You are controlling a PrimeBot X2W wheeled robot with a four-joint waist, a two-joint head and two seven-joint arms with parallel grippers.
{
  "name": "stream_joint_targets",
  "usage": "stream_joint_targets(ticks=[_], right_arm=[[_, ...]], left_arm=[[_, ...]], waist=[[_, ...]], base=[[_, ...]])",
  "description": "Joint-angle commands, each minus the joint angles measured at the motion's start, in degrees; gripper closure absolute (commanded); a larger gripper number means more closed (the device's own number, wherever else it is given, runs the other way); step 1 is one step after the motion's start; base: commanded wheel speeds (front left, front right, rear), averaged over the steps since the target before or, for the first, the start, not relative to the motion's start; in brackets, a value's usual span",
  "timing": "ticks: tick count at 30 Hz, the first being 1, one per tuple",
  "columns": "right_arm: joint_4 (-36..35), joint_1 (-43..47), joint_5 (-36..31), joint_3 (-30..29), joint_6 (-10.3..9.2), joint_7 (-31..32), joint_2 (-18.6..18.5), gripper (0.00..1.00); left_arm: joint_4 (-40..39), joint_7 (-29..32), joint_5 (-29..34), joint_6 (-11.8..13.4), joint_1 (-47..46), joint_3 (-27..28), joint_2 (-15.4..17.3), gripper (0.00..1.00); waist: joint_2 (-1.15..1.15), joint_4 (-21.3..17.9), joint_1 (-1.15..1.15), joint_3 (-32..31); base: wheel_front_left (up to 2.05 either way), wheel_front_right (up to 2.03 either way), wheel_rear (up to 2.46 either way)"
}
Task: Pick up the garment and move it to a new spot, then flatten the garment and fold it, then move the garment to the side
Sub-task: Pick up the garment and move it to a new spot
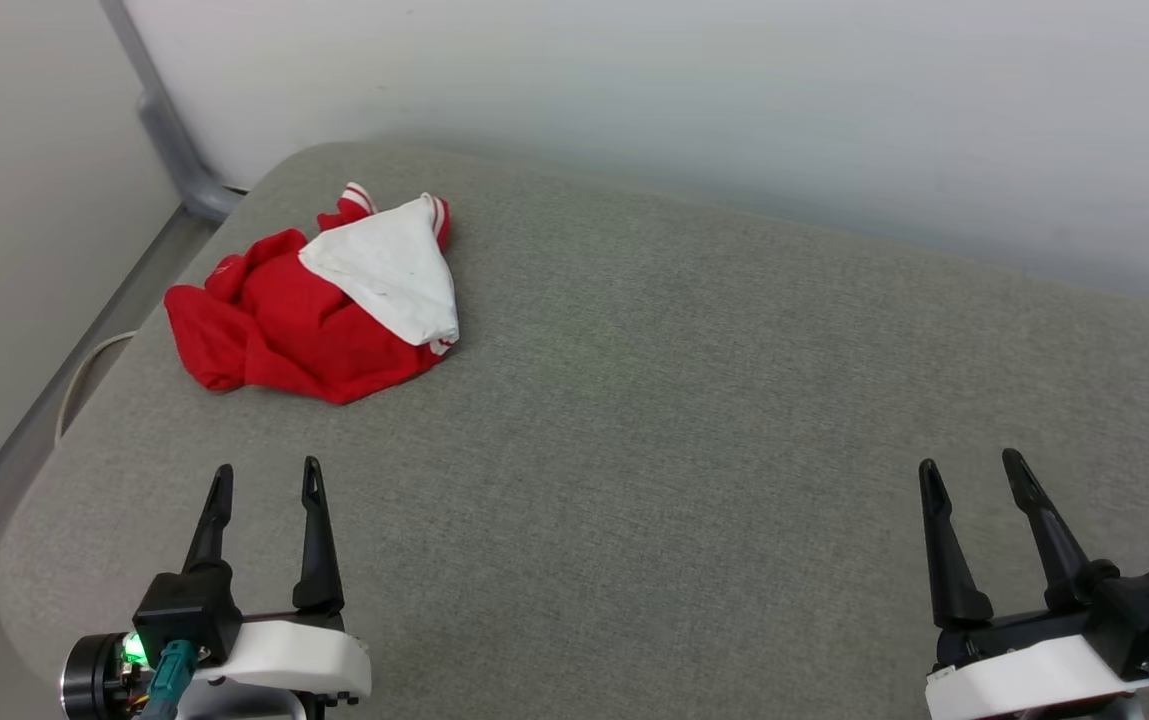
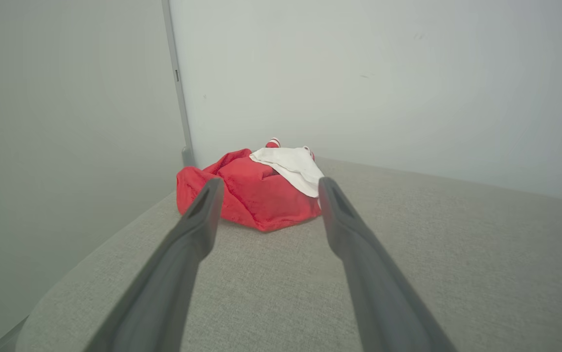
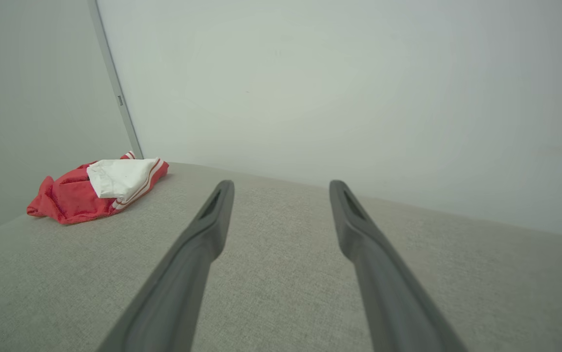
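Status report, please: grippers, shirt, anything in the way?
Left gripper open, empty. Right gripper open, empty. Shirt crumpled, far left on grey surface, untouched. Nothing between left gripper and shirt.

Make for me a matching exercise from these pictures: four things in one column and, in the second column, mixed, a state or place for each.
Things
1. garment
2. left gripper
3. right gripper
4. padded surface

States or places
a. open, at the lower right of the head view
b. crumpled in a heap, red and white
c. grey fabric, under the garment
d. open, aimed at the garment

Pairs: 1-b, 2-d, 3-a, 4-c
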Motion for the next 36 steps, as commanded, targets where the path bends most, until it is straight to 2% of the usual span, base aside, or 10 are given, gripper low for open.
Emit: stream_joint_targets(ticks=[1,7,19,22,25,29,33,36], right_arm=[[-0.05,-0.78,-0.47,0.25,-0.04,-0.14,0.07,0.00],[-0.01,-0.69,-0.93,0.48,-0.04,-0.14,0.07,0.00],[-0.07,-1.41,-1.56,0.91,-0.04,-0.14,0.07,0.00],[-0.43,-1.90,-2.24,0.87,-0.04,-0.14,0.07,0.00],[-0.76,-2.51,-3.10,0.86,-0.04,-0.14,0.07,0.00],[-1.39,-3.58,-4.65,0.70,-0.04,-0.14,0.07,0.00],[-2.65,-5.13,-6.65,0.38,-0.04,-0.14,0.07,0.00],[-3.88,-6.51,-7.95,0.17,-0.04,-0.14,0.07,0.00]], left_arm=[[0.00,-0.18,-0.44,0.29,-0.32,0.38,-0.10,0.00],[0.26,-0.18,-1.32,0.50,-0.04,0.76,-0.10,0.00],[0.46,-0.18,-3.20,0.28,-2.06,2.13,-0.10,0.00],[0.48,-0.18,-3.71,-1.44,-4.82,4.05,-0.09,0.00],[0.62,-0.18,-4.02,-4.41,-9.41,6.97,0.14,0.00],[2.25,-0.17,-5.04,-8.17,-16.66,10.95,2.07,0.00],[5.17,-0.17,-6.57,-10.20,-24.60,12.56,5.81,0.00],[8.69,-0.17,-8.63,-10.89,-30.13,11.77,9.49,0.00]], waist=[[0.00,2.39,0.00,0.56],[0.00,5.34,0.00,0.97],[0.00,5.93,0.00,1.62],[0.00,5.51,0.00,2.63],[0.00,4.81,0.00,4.10],[0.00,3.35,0.00,7.02],[0.00,1.39,0.00,10.80],[0.00,0.03,0.00,13.76]], base=[[0.00,0.00,0.00],[0.00,0.00,0.00],[0.00,0.00,0.00],[0.00,0.00,0.00],[0.00,0.00,0.00],[0.00,0.00,0.00],[0.00,0.00,0.00],[0.00,0.00,0.00]])
